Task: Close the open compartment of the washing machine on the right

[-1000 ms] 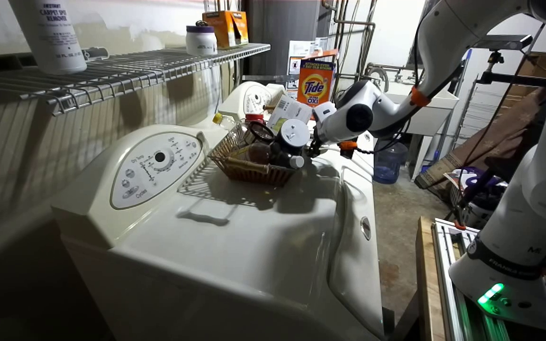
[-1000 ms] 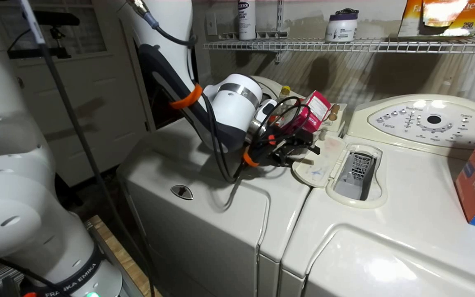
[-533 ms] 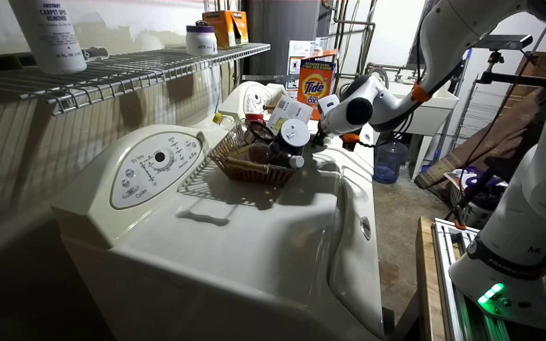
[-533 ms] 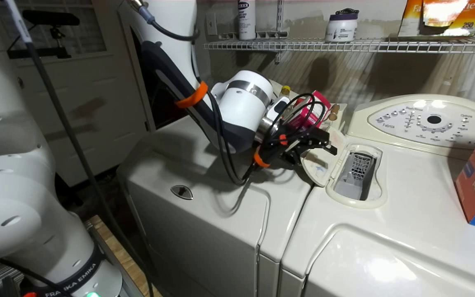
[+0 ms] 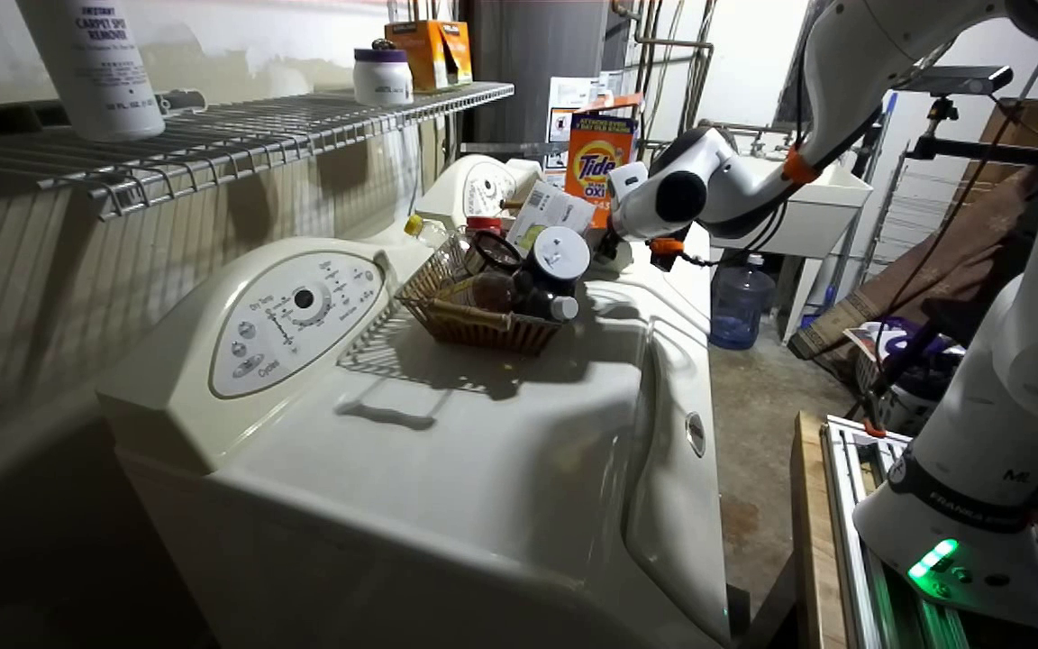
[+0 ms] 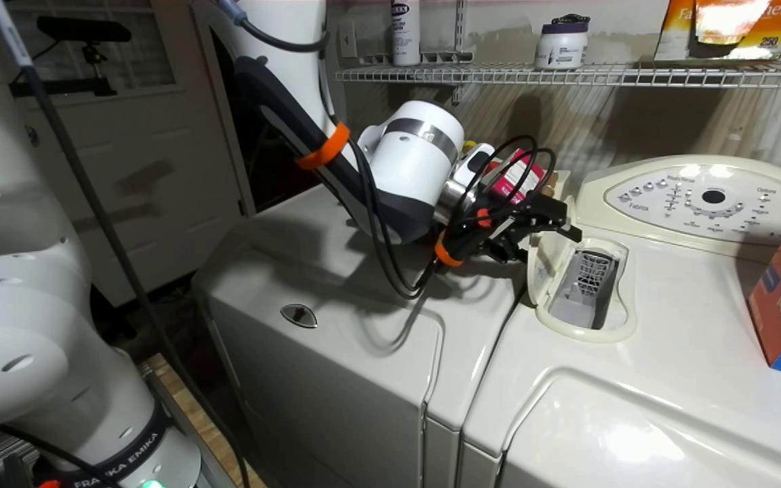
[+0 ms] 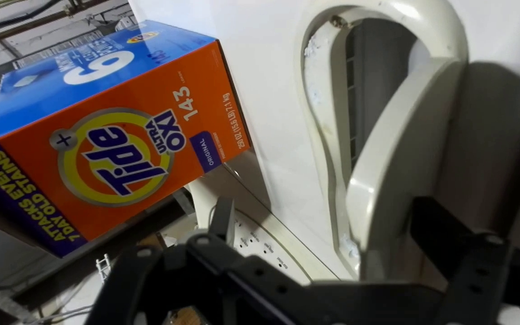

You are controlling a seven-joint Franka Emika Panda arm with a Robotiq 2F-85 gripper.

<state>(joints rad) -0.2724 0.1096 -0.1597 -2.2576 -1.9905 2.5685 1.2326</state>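
My pincer spread, one finger behind the tilted lid: presumably to tip it over the compartment.

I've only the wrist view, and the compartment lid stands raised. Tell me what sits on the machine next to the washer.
Observer: A loaded basket.
Operator: My gripper hides part of the washer panel. Say what's at its middle.
Observer: A round black dial.
Operator: Last, report the colour of the base light.
Observer: Green.
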